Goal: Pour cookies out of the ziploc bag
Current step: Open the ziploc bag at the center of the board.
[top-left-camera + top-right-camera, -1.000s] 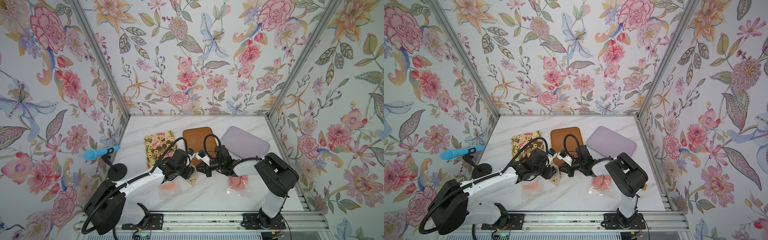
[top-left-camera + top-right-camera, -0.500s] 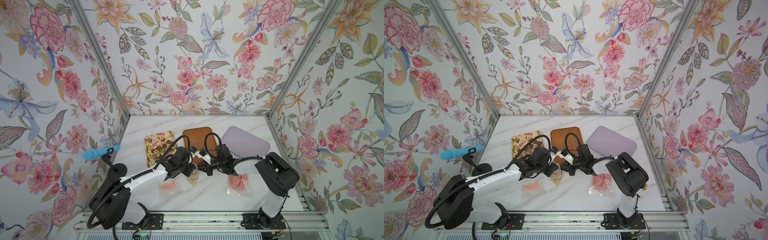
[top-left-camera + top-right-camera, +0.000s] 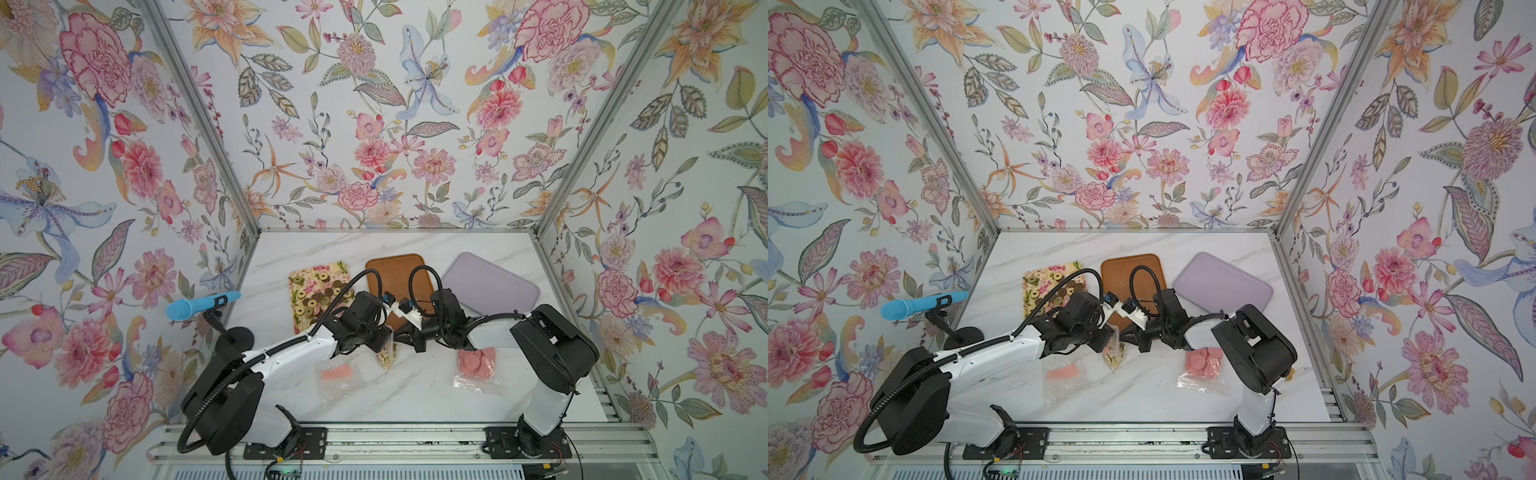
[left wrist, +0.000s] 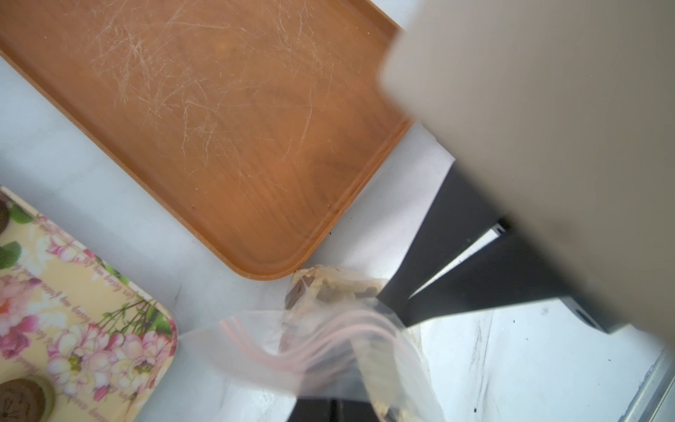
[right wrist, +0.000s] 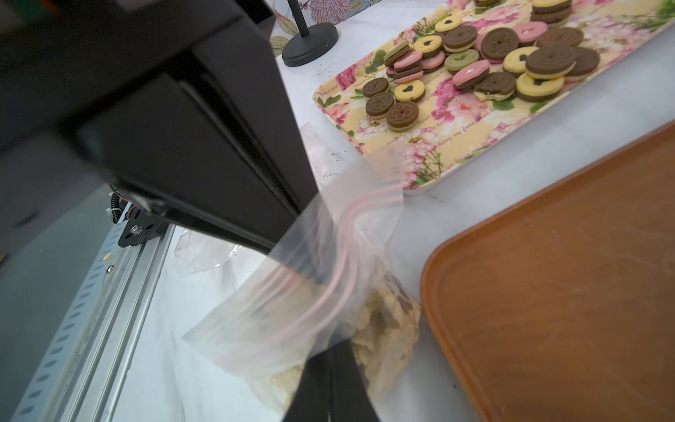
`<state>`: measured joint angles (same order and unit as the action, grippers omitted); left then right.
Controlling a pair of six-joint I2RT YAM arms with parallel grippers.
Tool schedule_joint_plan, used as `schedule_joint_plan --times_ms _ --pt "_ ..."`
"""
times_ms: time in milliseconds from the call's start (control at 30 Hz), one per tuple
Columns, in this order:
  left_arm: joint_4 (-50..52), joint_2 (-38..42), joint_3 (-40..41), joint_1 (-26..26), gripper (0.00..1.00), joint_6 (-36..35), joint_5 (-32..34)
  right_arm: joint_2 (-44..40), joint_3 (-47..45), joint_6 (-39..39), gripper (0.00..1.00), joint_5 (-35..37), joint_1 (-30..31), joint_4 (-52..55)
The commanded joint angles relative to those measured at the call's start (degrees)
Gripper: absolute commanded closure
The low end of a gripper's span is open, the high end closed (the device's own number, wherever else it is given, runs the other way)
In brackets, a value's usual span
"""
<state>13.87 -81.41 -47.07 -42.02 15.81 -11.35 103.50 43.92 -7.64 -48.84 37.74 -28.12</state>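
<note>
The bag is clenched near its zip by the left pincer and right pincer, just beside the brown tray.

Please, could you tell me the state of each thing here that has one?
Ziploc bag: pinched near its zip, cookies inside.
Left claw: shut on the ziploc bag.
Right claw: shut on the ziploc bag.
Floral tray: holds sandwich cookies.
Brown tray: empty.
Purple tray: empty.
Pink-disc bag: lying flat, filled.
Third bag: lying flat, few pink pieces inside.
</note>
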Motion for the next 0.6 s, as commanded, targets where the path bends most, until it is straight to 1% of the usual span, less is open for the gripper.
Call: schedule_joint_plan --times_ms 0,100,367,567 --pt "2.87 -0.18 -0.68 -0.37 1.00 -1.41 -0.34 -1.39 -0.12 1.26 1.00 0.53 -0.21 -2.14" --pt "2.46 0.46 0.41 -0.33 1.00 -1.01 -0.24 -2.44 -1.31 1.56 1.00 1.52 -2.00 -2.09" --pt "2.42 3.89 2.81 0.90 1.00 -1.16 -0.42 -5.18 -4.65 2.93 1.00 5.25 -3.15 -3.26" --pt "2.56 5.69 4.39 1.59 1.00 -1.15 -0.33 -6.54 -5.92 3.29 1.00 6.70 -3.46 -3.26"
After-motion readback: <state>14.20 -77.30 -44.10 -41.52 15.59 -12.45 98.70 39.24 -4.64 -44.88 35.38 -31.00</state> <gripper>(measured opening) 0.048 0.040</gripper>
